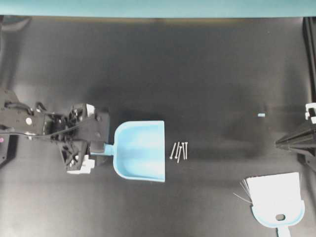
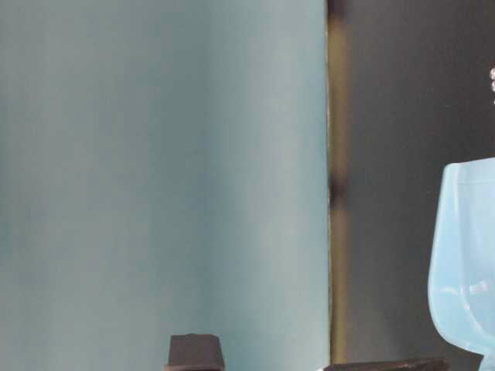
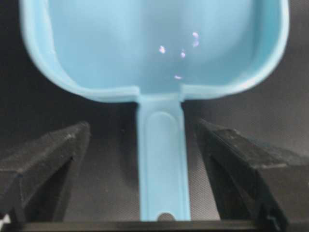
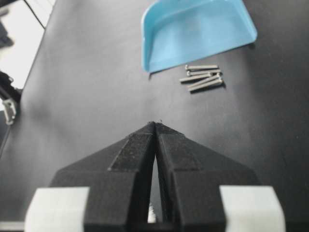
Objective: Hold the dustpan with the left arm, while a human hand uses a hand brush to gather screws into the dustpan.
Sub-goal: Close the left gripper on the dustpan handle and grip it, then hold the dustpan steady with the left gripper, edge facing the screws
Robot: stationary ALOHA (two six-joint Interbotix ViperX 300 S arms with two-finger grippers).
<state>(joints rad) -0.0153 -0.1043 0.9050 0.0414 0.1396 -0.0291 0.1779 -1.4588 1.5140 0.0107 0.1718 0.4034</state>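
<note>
The light blue dustpan point(image 1: 140, 150) lies flat on the black table, its mouth facing right. Its handle point(image 3: 161, 164) lies between the fingers of my left gripper point(image 1: 102, 144), which is open; both fingers stand apart from the handle in the left wrist view. Several thin grey screws point(image 1: 179, 150) lie in a bunch just right of the pan's mouth and also show in the right wrist view point(image 4: 203, 77). The hand brush point(image 1: 275, 200) lies alone at the lower right. My right gripper point(image 4: 155, 123) is shut and empty at the right edge point(image 1: 279, 142). No human hand is in view.
A tiny pale blue speck point(image 1: 261, 115) lies on the table at the right. A teal wall point(image 1: 158, 7) runs along the far edge. The table-level view shows mostly that wall and part of the dustpan point(image 2: 468, 255).
</note>
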